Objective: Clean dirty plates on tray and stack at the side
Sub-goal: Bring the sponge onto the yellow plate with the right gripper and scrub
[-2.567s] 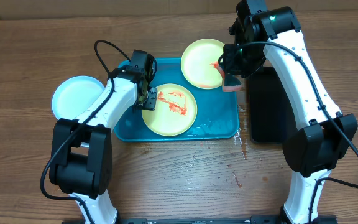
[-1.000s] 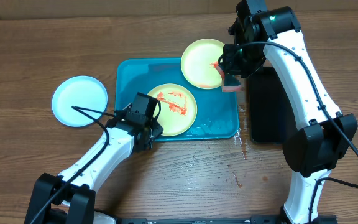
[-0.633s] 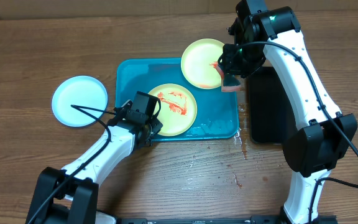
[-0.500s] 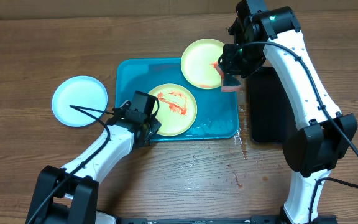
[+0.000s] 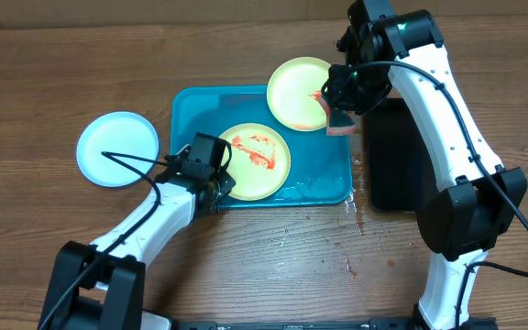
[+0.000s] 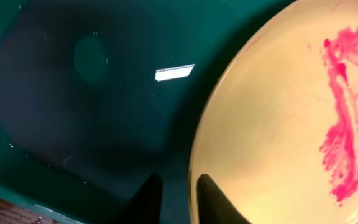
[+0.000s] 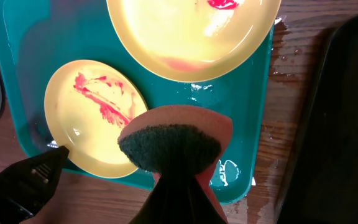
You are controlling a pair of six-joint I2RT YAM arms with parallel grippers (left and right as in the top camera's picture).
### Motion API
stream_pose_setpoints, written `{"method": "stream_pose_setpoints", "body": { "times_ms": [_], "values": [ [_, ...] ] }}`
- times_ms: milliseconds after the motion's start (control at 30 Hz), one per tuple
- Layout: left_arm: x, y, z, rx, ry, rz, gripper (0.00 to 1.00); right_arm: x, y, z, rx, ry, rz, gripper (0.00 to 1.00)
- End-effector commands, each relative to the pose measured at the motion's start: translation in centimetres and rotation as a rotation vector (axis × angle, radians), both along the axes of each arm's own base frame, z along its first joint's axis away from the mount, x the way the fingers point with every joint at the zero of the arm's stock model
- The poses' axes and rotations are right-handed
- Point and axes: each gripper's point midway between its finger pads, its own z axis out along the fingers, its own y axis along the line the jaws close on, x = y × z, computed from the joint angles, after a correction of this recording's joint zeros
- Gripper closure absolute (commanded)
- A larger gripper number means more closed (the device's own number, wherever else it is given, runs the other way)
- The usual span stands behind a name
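Note:
The turquoise tray (image 5: 191,110) holds a cream plate (image 5: 250,160) smeared with red sauce. A second cream plate (image 5: 299,92) with a red smear rests on the tray's back right corner. The white plate with a pale blue rim (image 5: 117,148) lies on the table to the left. My left gripper (image 5: 220,188) is at the smeared plate's front left edge. In the left wrist view its jaws straddle the plate's (image 6: 278,124) rim, nearly shut on it. My right gripper (image 5: 342,108) holds a pink and green sponge (image 7: 173,146) above the second plate's right edge.
A black tray (image 5: 392,156) lies right of the turquoise tray, under my right arm. Water pools in the turquoise tray's front right corner (image 5: 314,188). Wet spots mark the wood (image 5: 360,215) in front of it.
My left arm swung from the tray's back left round to its front left, then crept a little along the smeared plate's edge. The plates and my right arm have not moved.

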Motion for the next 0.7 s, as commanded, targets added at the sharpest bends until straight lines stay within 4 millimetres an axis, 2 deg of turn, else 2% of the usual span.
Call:
{"method": "stream_pose_setpoints", "body": {
  "times_ms": [0,100,167,200,400,667],
  "values": [
    [-0.3,0.0,-1.2,0.003,0.031,-0.017,0.74,0.2,0.2,0.6,0.013,-0.018,0.002,0.94],
    [-0.2,-0.1,-1.7,0.001,0.039,-0.019,0.76,0.3,0.2,0.6,0.013,-0.019,0.002,0.94],
    [-0.3,-0.1,-1.8,0.006,0.044,-0.027,0.91,0.3,0.2,0.6,0.013,-0.018,0.002,0.94],
    [-0.2,0.0,-1.7,0.017,0.038,-0.045,0.96,0.2,0.2,0.6,0.013,-0.017,0.002,0.94],
    [0.6,1.6,-1.5,0.117,0.002,-0.112,0.96,0.2,0.2,0.6,0.013,-0.017,0.002,0.94],
    [2.9,2.4,-0.7,0.212,-0.088,-0.496,0.96,0.0,0.8,0.6,0.015,-0.02,0.018,0.94]
  ]
}}
